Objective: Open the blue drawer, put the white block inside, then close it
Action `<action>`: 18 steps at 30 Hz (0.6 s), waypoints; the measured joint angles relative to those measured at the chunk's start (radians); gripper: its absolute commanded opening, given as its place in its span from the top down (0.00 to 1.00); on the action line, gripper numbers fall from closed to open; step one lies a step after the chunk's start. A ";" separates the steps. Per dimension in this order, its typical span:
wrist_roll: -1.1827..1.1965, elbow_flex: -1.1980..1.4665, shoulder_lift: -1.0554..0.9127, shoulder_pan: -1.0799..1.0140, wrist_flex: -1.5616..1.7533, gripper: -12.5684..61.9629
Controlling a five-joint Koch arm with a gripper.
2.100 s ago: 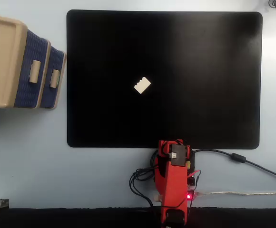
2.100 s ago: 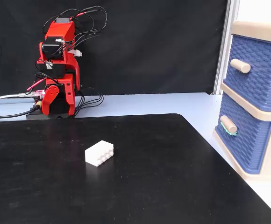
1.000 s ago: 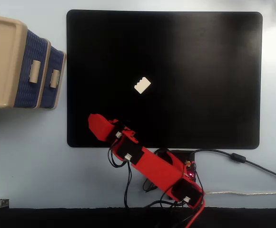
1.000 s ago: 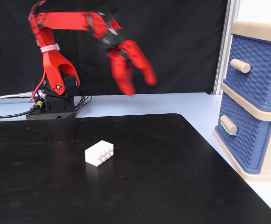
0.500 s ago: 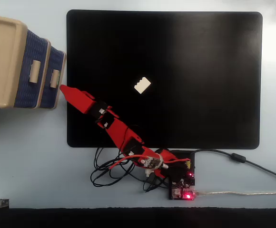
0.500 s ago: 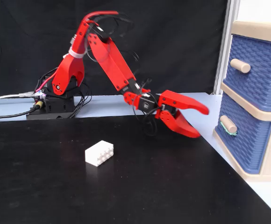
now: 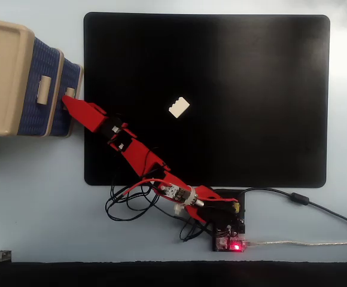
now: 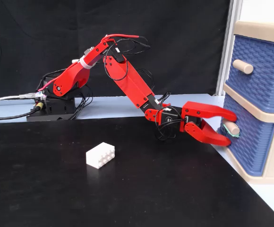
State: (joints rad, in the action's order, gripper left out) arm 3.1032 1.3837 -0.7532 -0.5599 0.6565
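Red arm stretched to the lower drawer handle, block alone on the mat.

We see the gripper [image 8: 227, 129] at the right of a fixed view with its jaws spread wide — one finger above and one below the beige handle [image 8: 231, 126] of the blue drawer [image 8: 245, 142], closed on nothing; whether a finger touches the handle we cannot tell. The drawer sits shut in the beige cabinet [image 7: 3, 75] at the left edge of the top-down fixed view. The white block [image 7: 179, 107] lies on the black mat [image 7: 251, 89] — left of centre, well apart from the arm.
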 measured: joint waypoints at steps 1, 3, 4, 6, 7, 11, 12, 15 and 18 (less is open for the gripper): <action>-0.002 0.000 0.000 0.000 -0.018 0.91; 0.000 -0.014 -0.002 0.000 -0.052 0.94; -0.002 -0.015 -0.002 -0.002 -0.063 0.94; -0.003 -0.015 -0.003 0.000 -0.066 0.94; -0.003 -0.005 -0.008 0.000 -0.066 0.94; -0.002 0.255 -0.132 -0.009 -0.038 0.94; -0.002 0.350 -0.187 -0.014 -0.020 0.94; -0.002 0.689 -0.365 -0.020 0.089 0.94; -0.003 0.865 -0.428 -0.037 0.216 0.94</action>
State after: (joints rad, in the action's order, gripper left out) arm 3.1002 2.2488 -1.1812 -0.5967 0.8728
